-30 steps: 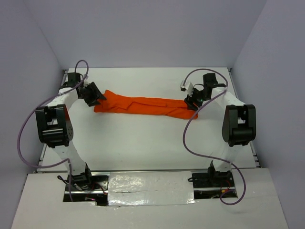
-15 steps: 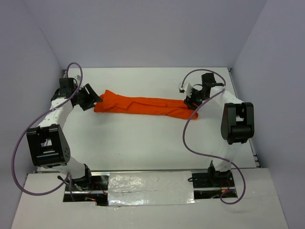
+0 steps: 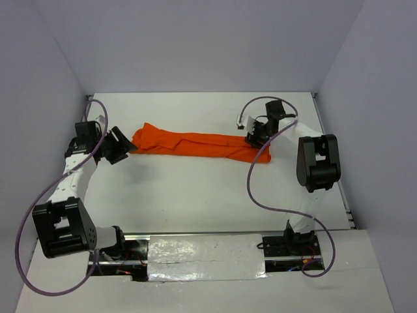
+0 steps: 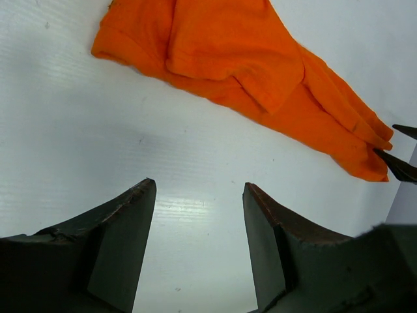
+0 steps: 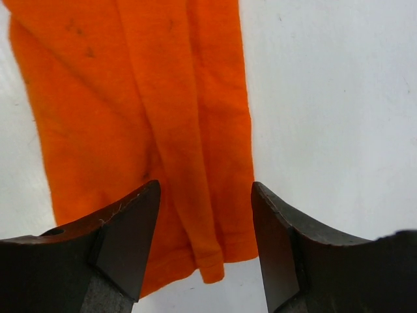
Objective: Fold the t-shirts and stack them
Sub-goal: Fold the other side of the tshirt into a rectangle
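Orange t-shirt [image 3: 195, 143], bunched into a long narrow band, lies across the far half of the white table [image 3: 195, 202], running left to right between the two arms. Left gripper [image 4: 199, 189] sits just beside the shirt's left end, jaws apart over bare tabletop, gripping nothing. Right gripper [image 5: 205, 189] hangs over the shirt's right end, jaws apart, with the cloth's hem lying loose beneath and between them.

One plain bright orange t-shirt [image 3: 195, 143], no print, bunched into a long narrow strip, flat on the white table [image 3: 195, 195], running L to R across the far half. L end wider w/ overlapping folds; R end narrower, creased lengthwise.
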Controlling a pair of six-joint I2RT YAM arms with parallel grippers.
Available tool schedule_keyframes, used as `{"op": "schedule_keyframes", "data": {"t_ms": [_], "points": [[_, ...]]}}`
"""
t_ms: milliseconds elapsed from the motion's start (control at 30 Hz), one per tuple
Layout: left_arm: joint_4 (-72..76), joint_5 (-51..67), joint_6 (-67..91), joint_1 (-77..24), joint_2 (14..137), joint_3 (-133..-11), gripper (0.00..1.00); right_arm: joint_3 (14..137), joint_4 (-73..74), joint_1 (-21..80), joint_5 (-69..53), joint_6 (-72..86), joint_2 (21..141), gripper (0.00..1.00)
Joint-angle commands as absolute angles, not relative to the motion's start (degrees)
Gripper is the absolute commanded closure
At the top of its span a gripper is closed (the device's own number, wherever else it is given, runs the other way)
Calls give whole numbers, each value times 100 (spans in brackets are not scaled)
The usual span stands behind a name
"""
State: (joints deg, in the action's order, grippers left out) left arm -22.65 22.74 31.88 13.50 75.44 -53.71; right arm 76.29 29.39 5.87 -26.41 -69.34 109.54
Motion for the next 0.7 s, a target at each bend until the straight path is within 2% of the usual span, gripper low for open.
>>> {"op": "schedule_keyframes", "data": {"t_ms": [0,367,533,667], "points": [[-2250,2338,3287,1415,7208,-5169,31,7822,2576,633,-2470,-6856,11109,35],[-2364,2399,3366,1538,6741,-4817,31,8006,2119,642,-2163,-6443,11399,43],[-2364,2452,3401,1547,6706,-4799,31,8261,2197,642,-2109,-6319,11575,55],[-2382,2452,3401,1556,6671,-4799,31,8279,2136,642,-2092,-6258,11523,55]]}}
